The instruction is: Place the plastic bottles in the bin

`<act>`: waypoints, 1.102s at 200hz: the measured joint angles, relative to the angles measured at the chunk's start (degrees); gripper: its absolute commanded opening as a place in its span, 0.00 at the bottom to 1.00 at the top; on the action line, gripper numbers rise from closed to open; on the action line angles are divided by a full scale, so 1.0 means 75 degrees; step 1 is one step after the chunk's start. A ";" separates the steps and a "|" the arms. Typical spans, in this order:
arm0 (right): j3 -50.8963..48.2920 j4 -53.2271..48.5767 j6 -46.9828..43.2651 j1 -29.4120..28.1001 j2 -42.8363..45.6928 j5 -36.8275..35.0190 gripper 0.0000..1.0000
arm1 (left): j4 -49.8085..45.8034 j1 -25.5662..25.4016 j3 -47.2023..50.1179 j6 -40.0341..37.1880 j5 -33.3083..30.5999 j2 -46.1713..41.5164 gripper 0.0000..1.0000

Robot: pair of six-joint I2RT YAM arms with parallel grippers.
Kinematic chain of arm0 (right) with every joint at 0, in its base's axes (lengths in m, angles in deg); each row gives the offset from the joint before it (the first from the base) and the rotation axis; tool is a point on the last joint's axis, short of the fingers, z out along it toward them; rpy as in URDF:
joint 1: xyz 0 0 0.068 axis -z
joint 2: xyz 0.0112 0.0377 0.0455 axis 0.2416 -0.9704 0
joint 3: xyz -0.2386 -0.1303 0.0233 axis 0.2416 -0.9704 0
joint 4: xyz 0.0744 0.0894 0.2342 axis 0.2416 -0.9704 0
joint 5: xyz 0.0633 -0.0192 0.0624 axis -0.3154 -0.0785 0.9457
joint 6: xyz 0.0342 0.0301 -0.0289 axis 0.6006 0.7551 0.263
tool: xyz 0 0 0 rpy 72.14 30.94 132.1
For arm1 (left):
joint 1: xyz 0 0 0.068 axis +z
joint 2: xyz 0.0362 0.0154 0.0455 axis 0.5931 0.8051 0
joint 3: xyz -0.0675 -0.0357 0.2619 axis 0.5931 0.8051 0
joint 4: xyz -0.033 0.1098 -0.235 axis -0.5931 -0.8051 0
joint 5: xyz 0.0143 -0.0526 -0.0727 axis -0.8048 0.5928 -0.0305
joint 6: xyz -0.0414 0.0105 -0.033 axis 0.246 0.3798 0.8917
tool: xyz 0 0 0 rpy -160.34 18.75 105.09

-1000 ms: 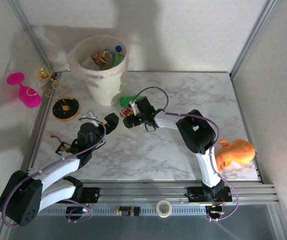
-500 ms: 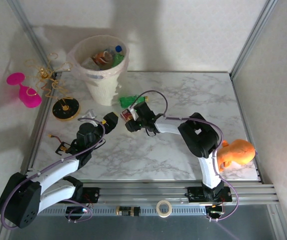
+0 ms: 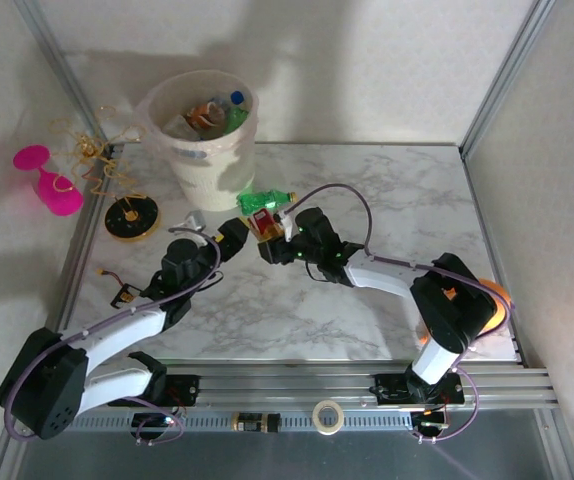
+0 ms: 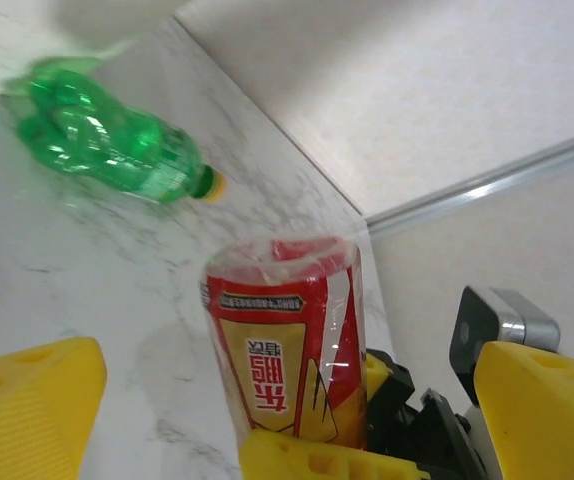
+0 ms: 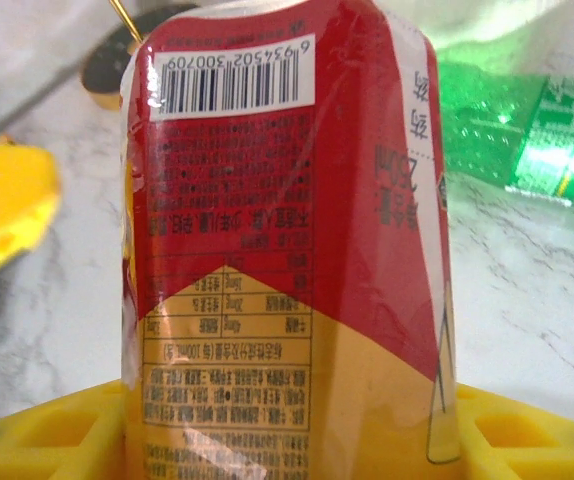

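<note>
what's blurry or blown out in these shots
Left wrist view: green bottle soft, red-label bottle crisp. Right wrist view: its label text sharp, green bottle behind it blurred with a bright glare patch. Top view: sharp overall, broad soft shadow on the back wall.

The white marble-patterned bench (image 3: 387, 190) carries a tall cream-white plastic bin (image 3: 205, 170) at its far left; a crushed green plastic bottle (image 3: 265, 201) lies just beside it; a black-and-gold round disc (image 3: 131, 216) sits near the left edge.

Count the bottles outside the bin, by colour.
Green bottle: 1, lying on the marble
Red-labelled bottle: 1, held in the right gripper
Total: 2
</note>
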 measured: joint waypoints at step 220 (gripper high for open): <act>-0.0764 0.1221 0.0761 -0.0312 0.0927 0.0766 0.68 | 0.0656 -0.0577 -0.0921 0.0251 0.0140 0.1145 0.35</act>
